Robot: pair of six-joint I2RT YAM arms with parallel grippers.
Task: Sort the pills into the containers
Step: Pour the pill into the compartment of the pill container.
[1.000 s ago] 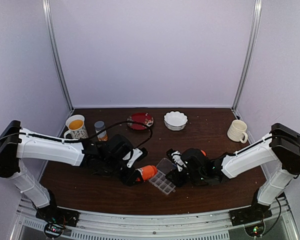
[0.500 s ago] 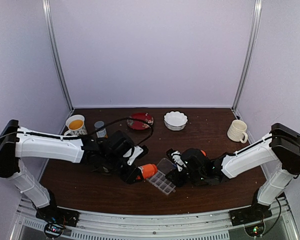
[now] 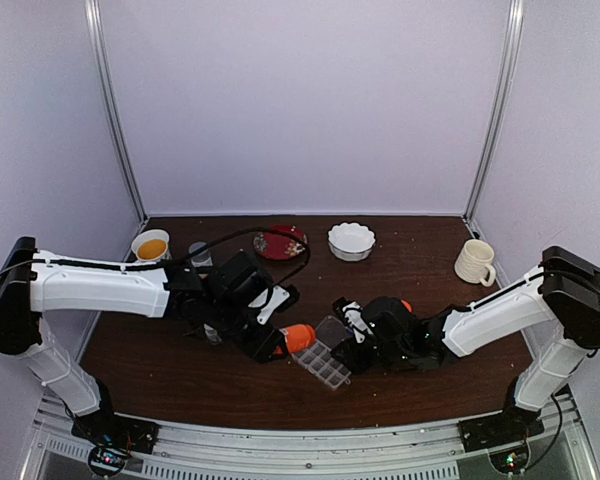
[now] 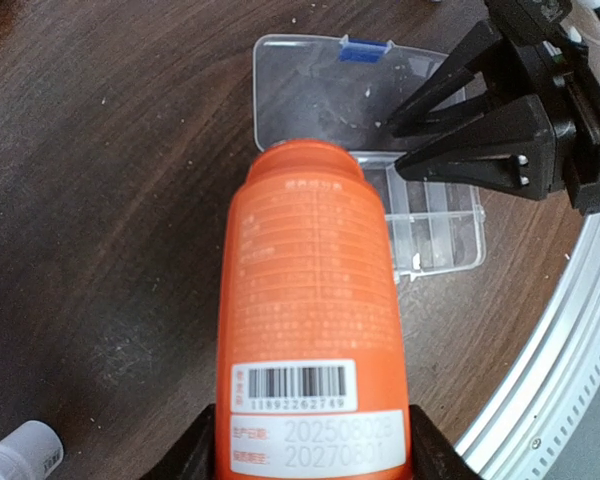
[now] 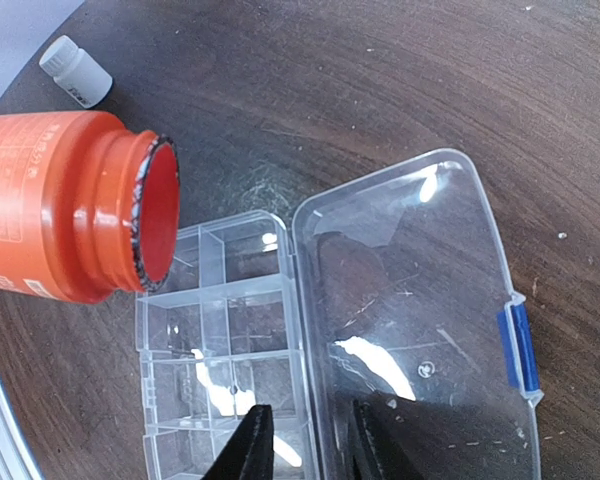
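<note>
Bottle [image 3: 298, 338] just left of pill box [image 3: 323, 365]

Stretched low toward centre: left white-and-black arm [image 3: 100, 285], forearm near horizontal. At its end, left black 2-finger gripper [image 3: 270, 345] clamps base of orange plastic pill bottle [image 4: 315, 300], 1 finger [image 4: 195, 455] each side, bottle lying sideways with open mouth toward other arm. Reaching inward low: right white-and-black arm [image 3: 500, 305]. Its right black 2-finger gripper [image 5: 308, 445] has fingers [image 5: 252, 445] narrowly apart, straddling hinge edge of clear plastic pill box [image 5: 220, 330]; actual grip not discernible.
</note>
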